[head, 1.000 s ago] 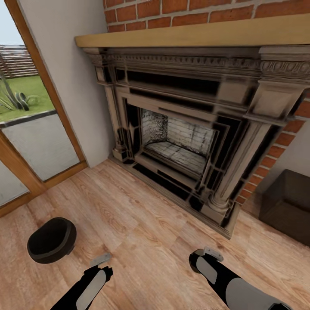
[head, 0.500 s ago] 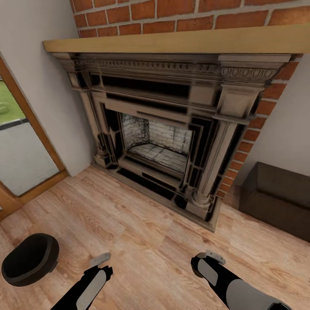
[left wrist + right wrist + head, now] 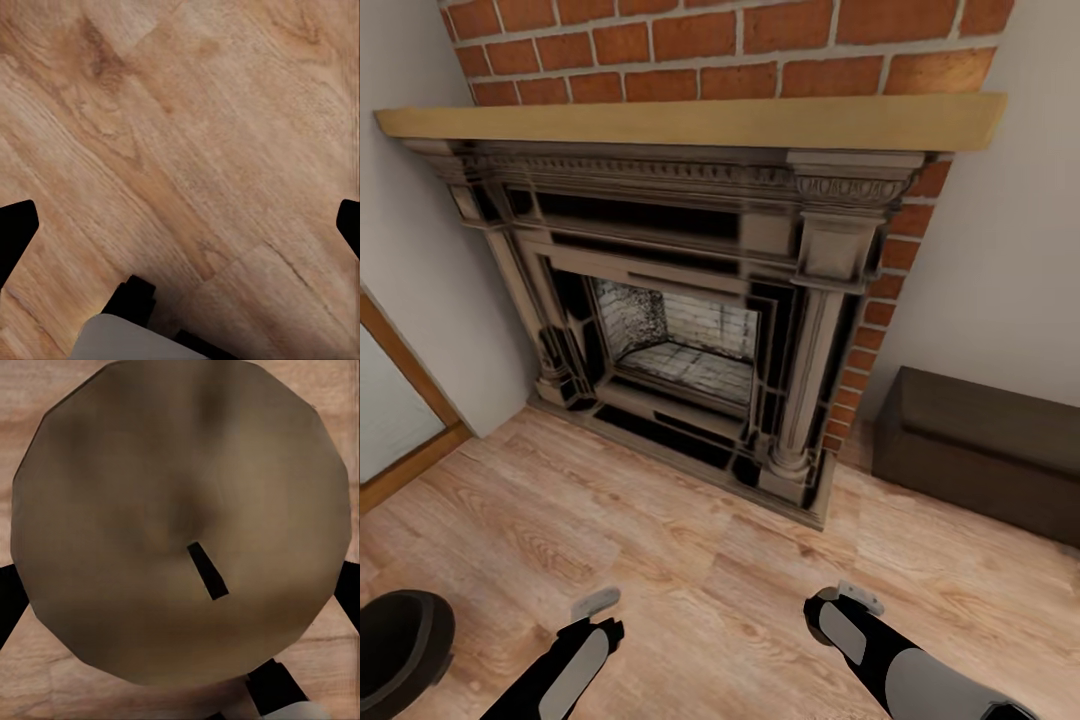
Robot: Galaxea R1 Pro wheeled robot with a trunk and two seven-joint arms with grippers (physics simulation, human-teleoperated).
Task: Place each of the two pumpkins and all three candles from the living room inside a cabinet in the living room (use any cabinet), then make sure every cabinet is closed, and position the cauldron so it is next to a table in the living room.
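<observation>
Panning rightward, the head view leaves the cauldron (image 3: 400, 650) at its corner; right tool (image 3: 180, 585) grips a candle (image 3: 180, 525), left tool (image 3: 180, 217) gapes empty.

A stone-coloured fireplace (image 3: 690, 330) with a pale wooden mantel shelf (image 3: 690, 120) fills the wall beneath red brickwork (image 3: 700, 40), above a wood-plank floor (image 3: 690, 560). The black cauldron (image 3: 400, 650) sits on the boards at the lower left corner, partly cut off. A low dark-brown cabinet (image 3: 985, 450) stands right of the hearth. Both forearms reach in from below, the left arm (image 3: 565, 670) beside the cauldron, the right arm (image 3: 880, 650) apart.
</observation>
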